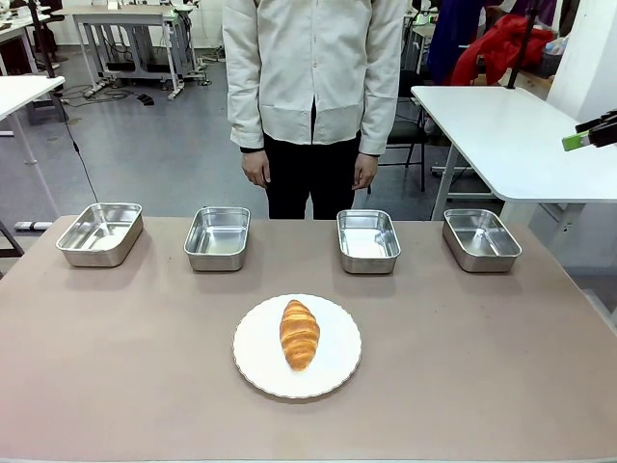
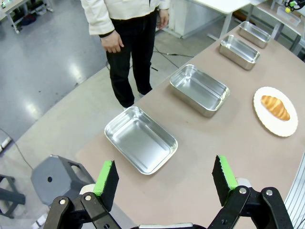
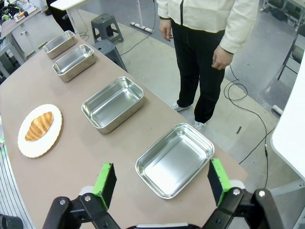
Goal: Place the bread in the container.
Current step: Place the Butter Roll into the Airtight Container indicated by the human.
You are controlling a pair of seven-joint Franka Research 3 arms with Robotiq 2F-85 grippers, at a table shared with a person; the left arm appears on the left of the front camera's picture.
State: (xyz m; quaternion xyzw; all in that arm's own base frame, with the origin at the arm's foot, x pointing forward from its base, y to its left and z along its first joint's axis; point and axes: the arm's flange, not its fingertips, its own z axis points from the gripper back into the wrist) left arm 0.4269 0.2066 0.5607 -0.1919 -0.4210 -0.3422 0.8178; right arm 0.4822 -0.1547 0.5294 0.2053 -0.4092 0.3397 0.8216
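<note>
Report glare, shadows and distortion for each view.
Front view: even light, sharp throughout; the steel trays throw bright reflections, and the plate casts only a faint shadow. Left wrist view: wide-angle bending curves the table edge; pale glare patches on the floor. Right wrist view: same bending; the nearest tray shows bright reflections.

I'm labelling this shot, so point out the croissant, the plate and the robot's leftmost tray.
croissant (image 1: pixel 300 334): front view, middle of its ridged top.
plate (image 1: pixel 255 349): front view, bare white part left of the croissant.
leftmost tray (image 1: pixel 100 231): front view, bare floor inside.
</note>
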